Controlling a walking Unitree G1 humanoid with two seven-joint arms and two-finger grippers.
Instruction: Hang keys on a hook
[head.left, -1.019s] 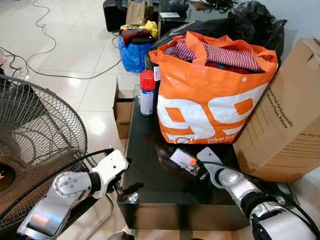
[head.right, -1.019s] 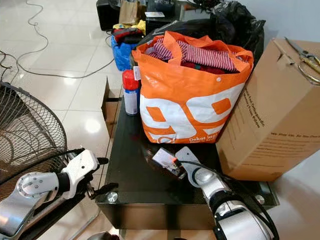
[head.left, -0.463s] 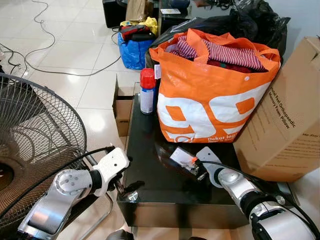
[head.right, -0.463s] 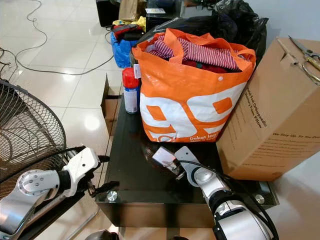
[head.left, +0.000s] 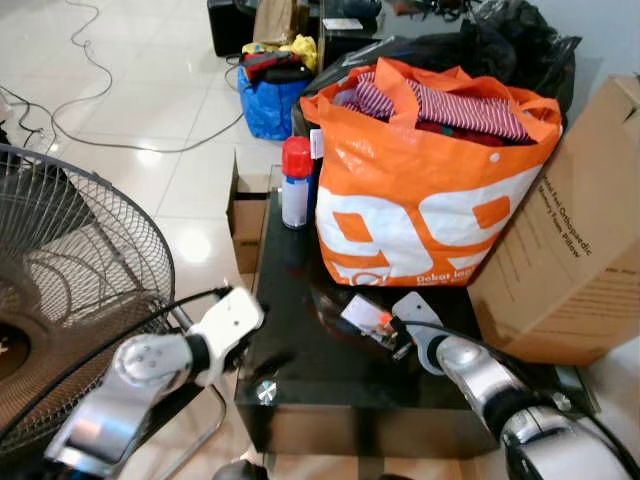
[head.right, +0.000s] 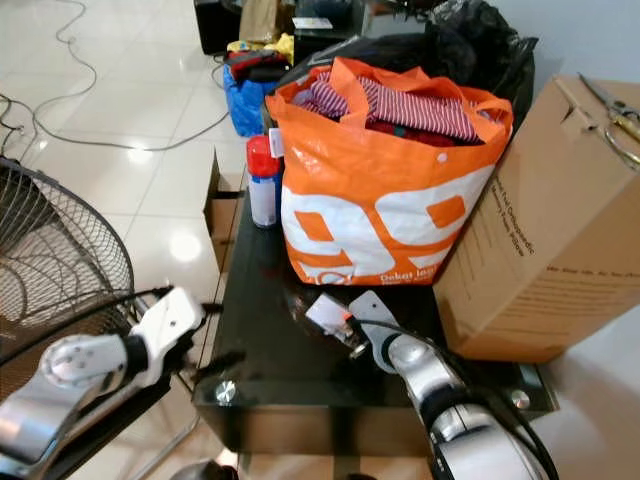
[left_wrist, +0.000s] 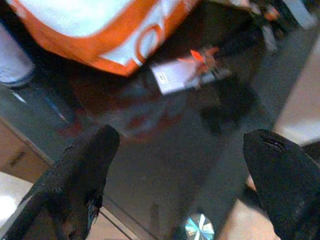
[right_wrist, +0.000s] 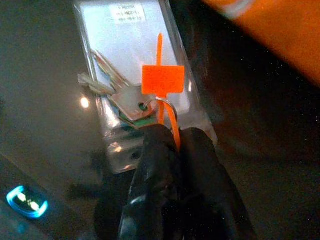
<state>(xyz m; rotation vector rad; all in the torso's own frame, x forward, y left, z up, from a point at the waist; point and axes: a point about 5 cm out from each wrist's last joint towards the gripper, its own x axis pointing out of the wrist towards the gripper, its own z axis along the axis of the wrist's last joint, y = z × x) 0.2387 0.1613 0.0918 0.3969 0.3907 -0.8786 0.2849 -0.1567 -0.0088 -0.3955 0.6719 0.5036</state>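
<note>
A small bunch of silver keys with an orange tag lies on a clear plastic packet on the black glass table, just in front of the orange bag. My right gripper is shut on the orange tie of the keys, low over the table; in the left eye view the right gripper sits just right of the packet. My left gripper is open, its fingertips wide apart, hovering by the table's front left corner. I see no hook.
A full orange shopping bag and a red-capped spray can stand at the table's back. A big cardboard box stands to the right, with scissors on top. A floor fan is at the left. Bags and cables lie on the tiled floor beyond.
My left arm has shifted a little and is blurred with motion. The right gripper stays shut at the keys. The whole view has drifted slightly.
</note>
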